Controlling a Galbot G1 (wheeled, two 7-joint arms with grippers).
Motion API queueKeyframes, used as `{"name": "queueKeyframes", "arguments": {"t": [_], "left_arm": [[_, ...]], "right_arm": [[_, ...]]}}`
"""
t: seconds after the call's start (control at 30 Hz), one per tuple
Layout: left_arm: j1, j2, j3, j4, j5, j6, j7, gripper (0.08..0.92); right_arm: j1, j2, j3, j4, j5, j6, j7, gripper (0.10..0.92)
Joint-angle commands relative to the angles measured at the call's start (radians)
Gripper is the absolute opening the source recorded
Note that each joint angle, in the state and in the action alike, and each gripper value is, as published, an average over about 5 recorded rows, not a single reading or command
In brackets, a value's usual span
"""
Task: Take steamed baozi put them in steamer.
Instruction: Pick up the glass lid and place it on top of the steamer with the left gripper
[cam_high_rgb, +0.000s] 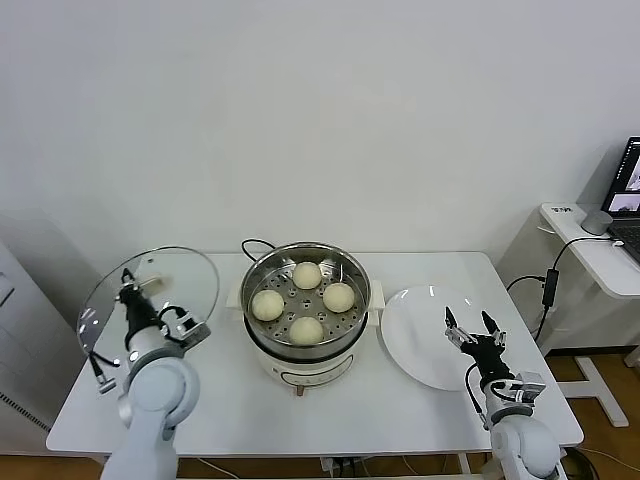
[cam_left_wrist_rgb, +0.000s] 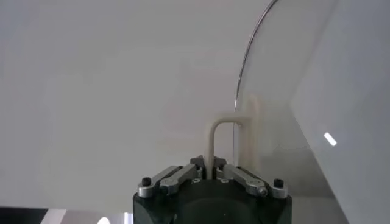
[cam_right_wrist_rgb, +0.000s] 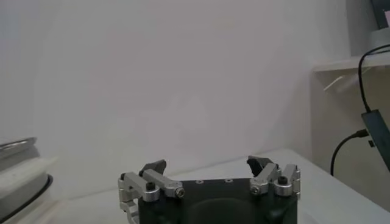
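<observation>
The left gripper (cam_high_rgb: 128, 293) is clamping the cream handle (cam_left_wrist_rgb: 226, 137) of one glass lid (cam_high_rgb: 150, 300), holding it tilted at the table's (cam_high_rgb: 400, 400) left. The right gripper (cam_high_rgb: 474, 328) is hovering wide open over one white plate (cam_high_rgb: 420, 350). Four steamed baozi (cam_high_rgb: 306, 274) are sitting in the upright steamer (cam_high_rgb: 305, 320).

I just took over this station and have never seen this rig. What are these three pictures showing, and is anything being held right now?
It is a two-armed robot at a white table. The wide picture comes from its head camera; the other two look out from each wrist. In the middle stands the steamer with four steamed baozi on its tray. The left gripper holds the glass lid up by its cream handle, to the left of the steamer. The right gripper is open and holds nothing, hovering over the right side of the bare white plate.
</observation>
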Motion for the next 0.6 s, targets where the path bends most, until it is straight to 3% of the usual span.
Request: {"name": "queueKeyframes", "arguments": {"t": [0.03,0.37,0.6], "left_arm": [[-0.112,-0.117,0.230,-0.027,0.107,0.049,0.090,0.133],[-0.205,-0.217,0.406,0.092,0.108,0.049,0.102,0.133],[-0.242,-0.238,0.493,0.163,0.007,0.049,0.082,0.133]], "right_arm": [[-0.021,0.005,0.003,0.026,-0.008,-0.008,0.000,0.823],[-0.029,0.027,0.006,0.045,-0.039,-0.023,0.000,0.823],[-0.031,0.037,0.007,0.045,-0.054,-0.025,0.000,0.823]]}}
